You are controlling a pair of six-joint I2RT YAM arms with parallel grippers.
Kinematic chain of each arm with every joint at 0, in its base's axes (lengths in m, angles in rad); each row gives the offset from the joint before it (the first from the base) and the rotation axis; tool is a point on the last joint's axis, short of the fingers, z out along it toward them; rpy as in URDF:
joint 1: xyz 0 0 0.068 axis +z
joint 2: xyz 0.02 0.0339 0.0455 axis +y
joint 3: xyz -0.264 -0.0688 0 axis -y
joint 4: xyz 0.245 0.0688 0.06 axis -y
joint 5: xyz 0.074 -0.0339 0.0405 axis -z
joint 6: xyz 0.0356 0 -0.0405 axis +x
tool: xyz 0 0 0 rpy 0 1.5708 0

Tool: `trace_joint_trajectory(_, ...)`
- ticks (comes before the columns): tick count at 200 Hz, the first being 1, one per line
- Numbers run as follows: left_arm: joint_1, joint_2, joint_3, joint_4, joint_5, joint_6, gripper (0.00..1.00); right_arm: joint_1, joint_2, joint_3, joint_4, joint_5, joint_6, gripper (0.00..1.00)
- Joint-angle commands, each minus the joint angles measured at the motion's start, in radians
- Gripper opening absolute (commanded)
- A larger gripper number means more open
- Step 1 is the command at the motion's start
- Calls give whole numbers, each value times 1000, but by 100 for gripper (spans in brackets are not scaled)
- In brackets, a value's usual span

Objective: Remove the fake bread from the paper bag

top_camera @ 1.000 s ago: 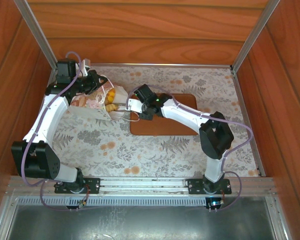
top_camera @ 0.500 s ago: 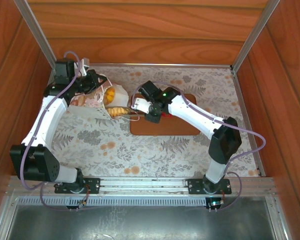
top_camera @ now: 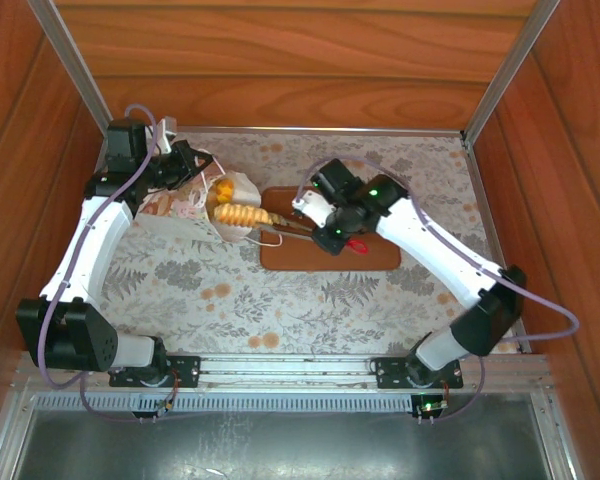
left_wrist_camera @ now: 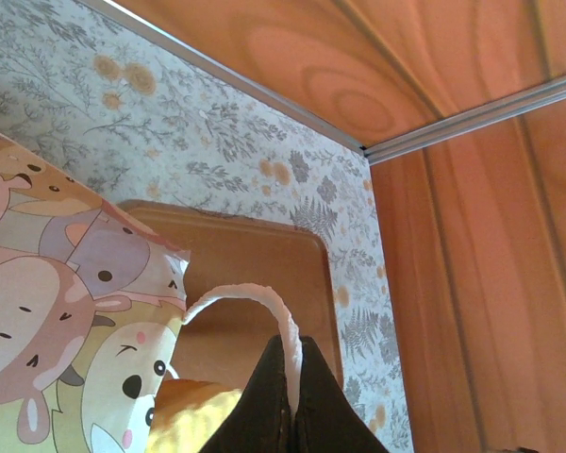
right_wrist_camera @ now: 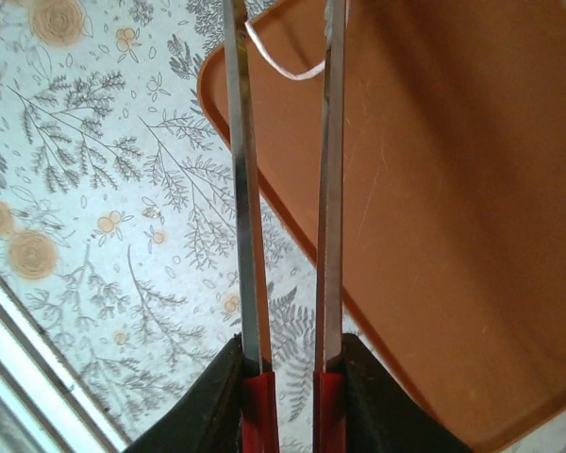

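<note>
Left wrist view: left fingers (left_wrist_camera: 264, 406) are pressed together on the white cord handle (left_wrist_camera: 255, 294), holding up the paper bag (left_wrist_camera: 66, 311), mouth toward the tray (left_wrist_camera: 255, 274). Right fingers (right_wrist_camera: 217, 396) clamp the red grips of metal tongs (right_wrist_camera: 243, 189).

Top view: a ridged yellow loaf (top_camera: 242, 213) sits at the tong tips, at the bag mouth, just left of the tray.

Step, judged: drawing one bread out. Next move: carry it over the tray and release, clear of the loose cord.

Tong tips are cut off in the right wrist view, so the grip on the loaf is unconfirmed. Bread deeper in the bag is mostly hidden.
</note>
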Motion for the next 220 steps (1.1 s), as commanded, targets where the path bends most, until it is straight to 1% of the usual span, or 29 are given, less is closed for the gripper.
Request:
trace_joint_trajectory(1, -5, -29, -9, 13, 16, 7, 0, -30, -53, -39, -32, -84, 127, 27)
trace_joint_trajectory(19, -5, -32, -13, 14, 14, 7, 0, -71, -110, -85, -52, -91, 195, 27)
trace_joint_trajectory(28, -5, -32, -16, 13, 9, 7, 0, -104, -144, -114, -64, -121, 231, 27)
trace_joint_trajectory(45, -5, -28, -12, 13, 9, 7, 0, -199, -192, -157, -114, -205, 315, 27)
trace_joint_trajectory(72, -5, -32, -17, 14, 2, 11, 0, -316, -259, -249, -130, -281, 402, 28)
trace_joint_trajectory(84, -5, -32, -20, 14, 0, 12, 0, -362, -268, -295, -125, -324, 422, 28)
trace_joint_trajectory(108, -4, -32, -19, 14, 5, 12, 0, -418, -239, -322, -139, -382, 435, 30)
trace_joint_trajectory(120, -5, -34, -17, 14, 4, 12, 0, -437, -230, -328, -138, -382, 438, 31)
trace_joint_trajectory(160, -5, -35, -22, 15, 8, 11, 0, -510, -190, -345, -155, -318, 434, 33)
trace_joint_trajectory(166, -5, -36, -22, 15, 8, 10, 0, -515, -187, -345, -155, -308, 432, 35)
trace_joint_trajectory(176, -4, -37, -23, 16, 7, 9, 0, -521, -185, -340, -155, -283, 435, 43)
trace_joint_trajectory(193, -4, -36, -29, 18, 16, 6, 0, -523, -189, -327, -155, -255, 427, 44)
trace_joint_trajectory(220, -6, -36, -43, 21, 22, 3, 0, -523, -195, -270, -169, -193, 387, 48)
